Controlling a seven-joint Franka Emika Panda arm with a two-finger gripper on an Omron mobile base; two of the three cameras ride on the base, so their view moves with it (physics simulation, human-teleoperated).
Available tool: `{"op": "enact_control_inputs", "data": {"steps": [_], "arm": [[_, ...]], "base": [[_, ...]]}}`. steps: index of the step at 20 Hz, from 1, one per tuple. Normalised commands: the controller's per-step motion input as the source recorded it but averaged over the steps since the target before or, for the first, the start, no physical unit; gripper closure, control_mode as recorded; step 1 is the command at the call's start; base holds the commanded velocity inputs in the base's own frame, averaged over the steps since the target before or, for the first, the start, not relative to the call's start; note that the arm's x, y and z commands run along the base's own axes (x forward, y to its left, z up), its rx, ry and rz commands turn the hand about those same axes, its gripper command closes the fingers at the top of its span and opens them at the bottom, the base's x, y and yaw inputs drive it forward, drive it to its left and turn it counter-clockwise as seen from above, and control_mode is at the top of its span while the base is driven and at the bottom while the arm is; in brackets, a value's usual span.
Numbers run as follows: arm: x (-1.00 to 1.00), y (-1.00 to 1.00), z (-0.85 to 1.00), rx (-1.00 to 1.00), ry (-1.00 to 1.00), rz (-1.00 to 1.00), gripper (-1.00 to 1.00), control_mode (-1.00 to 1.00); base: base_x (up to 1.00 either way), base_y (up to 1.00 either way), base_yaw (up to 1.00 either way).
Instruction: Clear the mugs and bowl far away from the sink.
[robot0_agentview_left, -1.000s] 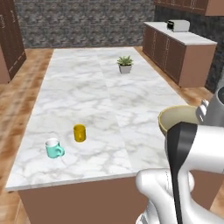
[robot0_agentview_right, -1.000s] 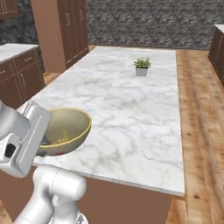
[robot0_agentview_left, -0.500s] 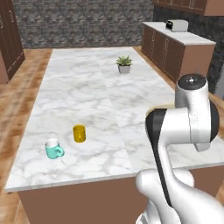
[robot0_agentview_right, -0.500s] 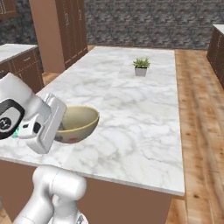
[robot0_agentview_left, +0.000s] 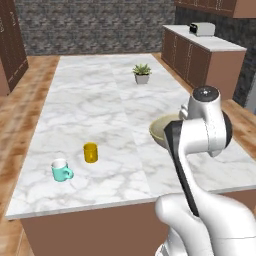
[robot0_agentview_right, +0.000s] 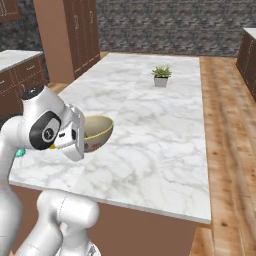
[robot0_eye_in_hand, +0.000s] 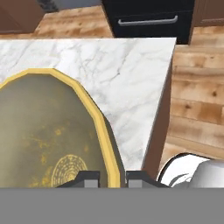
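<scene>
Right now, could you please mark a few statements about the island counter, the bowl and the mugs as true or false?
1. The claw grips the bowl by its rim. True.
2. The teal mug is stacked inside the yellow mug. False: they stand apart on the counter.
3. The potted plant sits toward the far end of the counter. True.
4. The bowl lies upside down. False: its opening faces up.
5. The yellow mug has tipped over. False: it stands upright.
</scene>
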Motion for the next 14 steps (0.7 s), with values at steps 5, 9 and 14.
{"op": "enact_control_inputs", "data": {"steps": [5,9,14], "arm": [[0.82,-0.07,-0.26,0.0,0.1,0.12,1.0,-1.0],[0.66,-0.05,-0.43,0.0,0.02,0.06,1.0,-1.0],[0.49,-0.09,-0.5,0.0,0.03,0.06,1.0,-1.0]], "base": [[0.0,0.0,0.0],[0.0,0.0,0.0],[0.0,0.0,0.0]]}}
